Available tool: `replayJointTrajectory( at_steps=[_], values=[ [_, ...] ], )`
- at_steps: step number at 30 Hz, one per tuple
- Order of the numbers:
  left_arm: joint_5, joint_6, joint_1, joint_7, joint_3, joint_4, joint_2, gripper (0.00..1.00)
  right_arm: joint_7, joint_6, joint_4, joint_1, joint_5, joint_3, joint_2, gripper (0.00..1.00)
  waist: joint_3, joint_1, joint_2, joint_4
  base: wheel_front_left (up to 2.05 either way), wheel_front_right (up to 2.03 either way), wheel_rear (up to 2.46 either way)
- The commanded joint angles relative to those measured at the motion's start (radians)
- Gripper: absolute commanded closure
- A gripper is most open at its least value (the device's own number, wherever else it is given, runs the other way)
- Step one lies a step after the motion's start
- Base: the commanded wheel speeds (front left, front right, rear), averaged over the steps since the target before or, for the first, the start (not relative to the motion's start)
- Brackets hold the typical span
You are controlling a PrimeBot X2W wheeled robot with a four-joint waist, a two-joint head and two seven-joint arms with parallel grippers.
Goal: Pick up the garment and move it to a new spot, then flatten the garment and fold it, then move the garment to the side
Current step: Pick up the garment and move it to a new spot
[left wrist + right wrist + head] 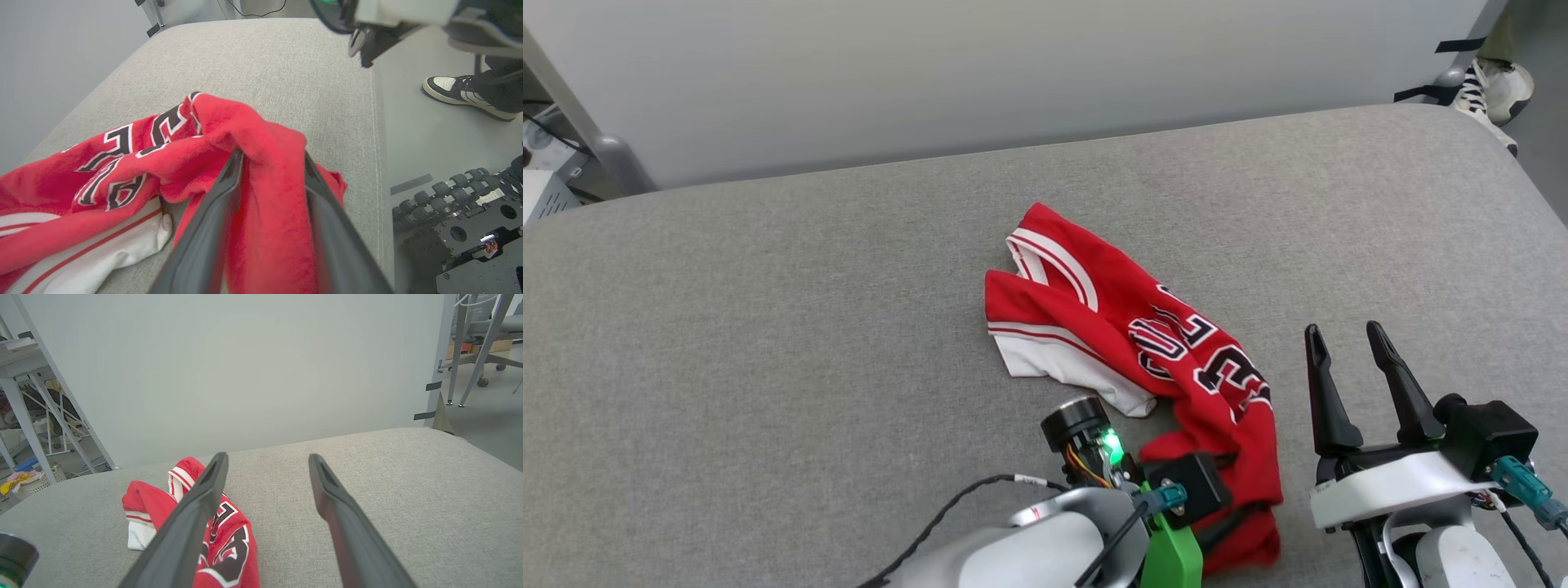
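Note:
The garment (1143, 327), a red jersey with white sleeve and black lettering, lies crumpled on the grey cushioned table (768, 343), right of centre and toward the near edge. Low in the head view my left wrist reaches in from the bottom, its fingers buried in the garment's near end. In the left wrist view the left gripper (271, 156) has its fingers apart with a thick red fold of the garment (253, 134) lying between them. My right gripper (1343, 335) stands open just right of the garment, holding nothing; its own view shows the right gripper (265, 457) with the garment (229, 543) at lower left.
A pale wall panel (1013, 73) closes off the table's far side. A person's shoe (1494, 86) stands on the floor past the far right corner, and another shoe (461, 92) beyond the table's side edge. The robot's dark base (470, 228) sits below that edge.

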State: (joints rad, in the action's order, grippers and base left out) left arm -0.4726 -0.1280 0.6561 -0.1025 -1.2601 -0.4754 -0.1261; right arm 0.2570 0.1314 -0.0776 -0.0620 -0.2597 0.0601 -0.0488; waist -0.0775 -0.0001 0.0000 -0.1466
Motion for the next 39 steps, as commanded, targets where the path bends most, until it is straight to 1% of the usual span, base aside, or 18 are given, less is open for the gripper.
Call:
replayJointTrajectory(
  at_steps=[1, 5, 7, 10, 12, 15, 20, 23, 26, 29, 31, 35, 39],
  values=[
    [-0.011, -0.002, -0.017, -0.008, -0.004, -0.019, 0.014, 0.00, 0.005, -0.001, -0.005, 0.000, 0.001, 0.001, -0.001, 0.00, 0.001, 0.0001, 0.0000, 0.008, 0.00, 0.00, 0.00],
    [-0.044, -0.002, -0.021, -0.036, -0.009, -0.068, 0.029, 0.00, 0.005, -0.001, -0.011, 0.005, -0.002, -0.002, -0.001, 0.00, 0.017, 0.0001, 0.0000, 0.032, 0.00, 0.00, 0.00],
    [-0.065, -0.002, -0.020, -0.056, -0.001, -0.091, 0.025, 0.00, 0.005, -0.001, -0.015, 0.013, 0.000, -0.005, -0.001, 0.00, 0.033, 0.0001, 0.0000, 0.051, 0.00, 0.00, 0.00],
    [-0.101, 0.005, -0.018, -0.089, 0.043, -0.117, 0.002, 0.00, 0.005, -0.001, -0.014, 0.023, 0.012, -0.008, -0.001, 0.00, 0.058, 0.0001, 0.0000, 0.081, 0.00, 0.00, 0.00],
    [-0.120, 0.025, -0.018, -0.109, 0.080, -0.123, -0.019, 0.00, 0.005, -0.001, -0.012, 0.029, 0.020, -0.015, -0.001, 0.00, 0.071, 0.0001, 0.0000, 0.102, 0.00, 0.00, 0.00],
    [-0.154, 0.066, -0.028, -0.135, 0.150, -0.114, -0.061, 0.00, 0.005, -0.001, -0.005, 0.040, 0.031, -0.025, -0.001, 0.00, 0.089, 0.0001, 0.0000, 0.134, 0.00, 0.00, 0.00],
    [-0.200, 0.130, -0.071, -0.156, 0.273, -0.056, -0.137, 0.00, 0.005, -0.001, 0.003, 0.058, 0.044, -0.025, -0.001, 0.00, 0.106, 0.0001, 0.0000, 0.170, 0.00, 0.00, 0.00],
    [-0.206, 0.180, -0.128, -0.158, 0.382, 0.031, -0.180, 0.00, 0.005, -0.001, 0.011, 0.070, 0.043, -0.027, -0.001, 0.00, 0.116, 0.0001, 0.0000, 0.184, 0.00, 0.00, 0.00],
    [-0.193, 0.221, -0.221, -0.159, 0.504, 0.139, -0.203, 0.00, 0.005, -0.001, 0.014, 0.084, 0.040, -0.026, -0.001, 0.00, 0.123, 0.0001, 0.0000, 0.191, 0.00, 0.00, 0.00],
    [-0.161, 0.244, -0.337, -0.159, 0.617, 0.248, -0.203, 0.00, 0.005, -0.001, 0.015, 0.096, 0.034, -0.021, -0.001, 0.00, 0.127, 0.0001, 0.0000, 0.194, 0.00, 0.00, 0.00],
    [-0.136, 0.248, -0.407, -0.159, 0.667, 0.298, -0.194, 0.00, 0.005, -0.001, 0.020, 0.104, 0.033, -0.025, -0.001, 0.00, 0.128, 0.0001, 0.0000, 0.196, 0.00, 0.00, 0.00],
    [-0.098, 0.234, -0.512, -0.159, 0.732, 0.341, -0.164, 0.00, 0.005, -0.001, 0.026, 0.119, 0.036, -0.029, -0.001, 0.00, 0.130, 0.0001, 0.0000, 0.198, 0.00, 0.00, 0.00],
    [-0.052, 0.213, -0.570, -0.159, 0.772, 0.345, -0.134, 0.00, 0.005, -0.001, 0.028, 0.124, 0.035, -0.027, -0.001, 0.00, 0.132, 0.0001, 0.0000, 0.196, 0.00, 0.00, 0.00]
  ],
)
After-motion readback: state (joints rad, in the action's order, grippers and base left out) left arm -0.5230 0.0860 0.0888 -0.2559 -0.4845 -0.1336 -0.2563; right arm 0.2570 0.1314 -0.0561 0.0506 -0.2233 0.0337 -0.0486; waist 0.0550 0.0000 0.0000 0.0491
